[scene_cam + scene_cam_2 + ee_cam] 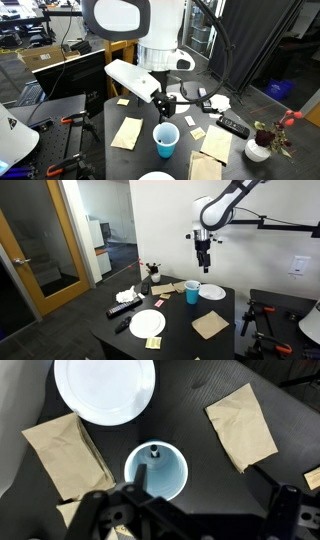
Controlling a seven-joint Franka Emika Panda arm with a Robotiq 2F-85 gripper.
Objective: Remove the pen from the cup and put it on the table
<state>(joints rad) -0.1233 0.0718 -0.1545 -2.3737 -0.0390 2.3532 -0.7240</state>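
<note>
The cyan-blue cup [156,470] stands upright on the black table [200,460]. It shows in both exterior views [166,140] [192,292]. The pen [154,455], a thin dark stick, stands inside the cup and leans against its wall. My gripper [192,512] is open and empty, its two fingers spread wide at the bottom of the wrist view. It hangs well above the cup in both exterior views [163,108] [204,262], touching neither cup nor pen.
A white plate [104,388] lies just beyond the cup, with tan napkins on either side [62,450] [242,422]. A black remote [232,126] and a white vase of red flowers [258,150] stand further off. Another plate [147,324] and remotes [124,308] lie nearer the table's other end.
</note>
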